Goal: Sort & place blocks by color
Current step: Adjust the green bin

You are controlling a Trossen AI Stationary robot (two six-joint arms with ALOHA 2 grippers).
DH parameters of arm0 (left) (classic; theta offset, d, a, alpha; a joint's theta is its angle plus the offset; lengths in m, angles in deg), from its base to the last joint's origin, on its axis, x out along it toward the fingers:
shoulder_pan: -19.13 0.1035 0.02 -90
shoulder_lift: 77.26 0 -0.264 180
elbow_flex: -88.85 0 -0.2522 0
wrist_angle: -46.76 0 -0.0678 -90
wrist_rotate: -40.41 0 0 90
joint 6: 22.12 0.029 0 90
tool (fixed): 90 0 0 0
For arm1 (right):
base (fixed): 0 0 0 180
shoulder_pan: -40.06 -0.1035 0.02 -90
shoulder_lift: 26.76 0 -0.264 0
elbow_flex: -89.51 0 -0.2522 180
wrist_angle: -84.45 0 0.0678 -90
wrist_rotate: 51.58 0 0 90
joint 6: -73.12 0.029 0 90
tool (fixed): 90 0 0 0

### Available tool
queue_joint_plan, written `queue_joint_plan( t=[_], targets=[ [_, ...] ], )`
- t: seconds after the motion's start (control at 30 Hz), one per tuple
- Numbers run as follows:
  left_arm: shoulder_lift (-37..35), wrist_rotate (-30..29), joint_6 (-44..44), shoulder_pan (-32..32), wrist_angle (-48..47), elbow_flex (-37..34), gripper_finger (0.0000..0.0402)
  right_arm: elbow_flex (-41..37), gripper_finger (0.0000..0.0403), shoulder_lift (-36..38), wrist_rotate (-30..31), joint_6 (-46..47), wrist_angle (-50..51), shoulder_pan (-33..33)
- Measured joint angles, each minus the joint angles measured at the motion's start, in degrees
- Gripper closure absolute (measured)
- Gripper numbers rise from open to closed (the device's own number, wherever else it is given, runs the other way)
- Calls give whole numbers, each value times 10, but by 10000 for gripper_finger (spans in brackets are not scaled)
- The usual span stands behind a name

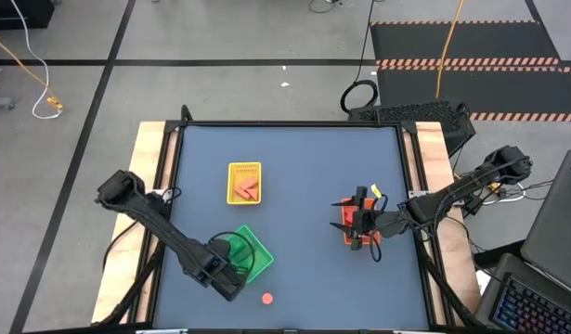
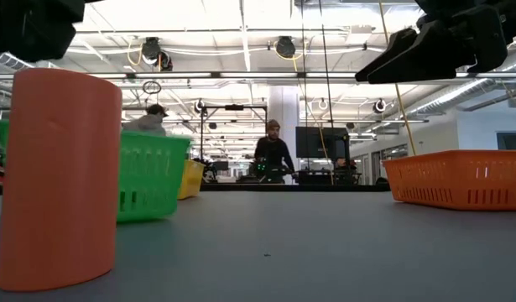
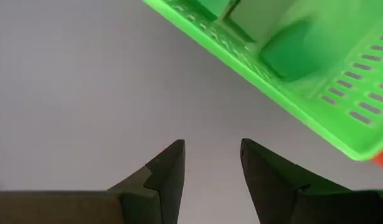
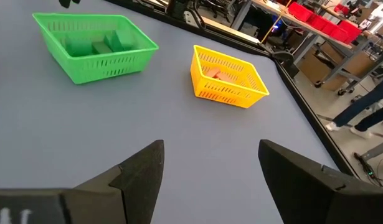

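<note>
A red round block (image 1: 267, 298) stands on end near the table's front edge; it looms close in the low view (image 2: 60, 176). The green tray (image 1: 251, 252) holds green blocks (image 3: 291, 50), the yellow tray (image 1: 245, 182) salmon-pink blocks (image 4: 219, 74), and the red tray (image 1: 345, 232) sits at the right. My left gripper (image 3: 211, 146) points down, open, over bare table just beside the green tray's near left side (image 1: 227, 280). My right gripper (image 4: 210, 149) hangs open above the red tray (image 1: 357, 223), with nothing between its fingers.
Bare blue table lies between the trays and in front of the green tray (image 4: 94, 46). Wooden rails edge the table's left and right sides (image 1: 150, 167). People stand in the room far behind the table (image 2: 273, 151).
</note>
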Motion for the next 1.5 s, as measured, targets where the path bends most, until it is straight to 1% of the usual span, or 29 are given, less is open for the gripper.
queue_joint_plan(
  t=[0.1,0.17,0.33,0.4,0.47,0.6,0.73,1.1,1.37,1.5],
  targets=[
    [-18,-19,-19,0,0,0,243,0,149,0,0,2,0,0],
    [-31,-54,-45,0,4,0,243,0,149,0,0,2,0,0],
    [-54,-166,-128,1,46,1,243,0,149,0,0,2,0,0],
    [-53,-181,-142,2,50,1,243,0,149,0,0,2,0,0],
    [-47,-178,-151,3,50,1,243,0,149,0,0,2,0,0],
    [-30,-153,-180,4,39,0,243,0,149,0,0,1,3,0],
    [-25,-150,-211,3,44,0,243,0,149,0,0,0,10,0],
    [-26,-148,-228,4,54,1,243,0,149,0,0,0,21,0],
    [-20,-123,-232,4,54,0,243,0,149,0,0,0,37,0],
    [3,-103,-231,5,57,-5,243,0,149,0,0,0,37,0]
  ],
)
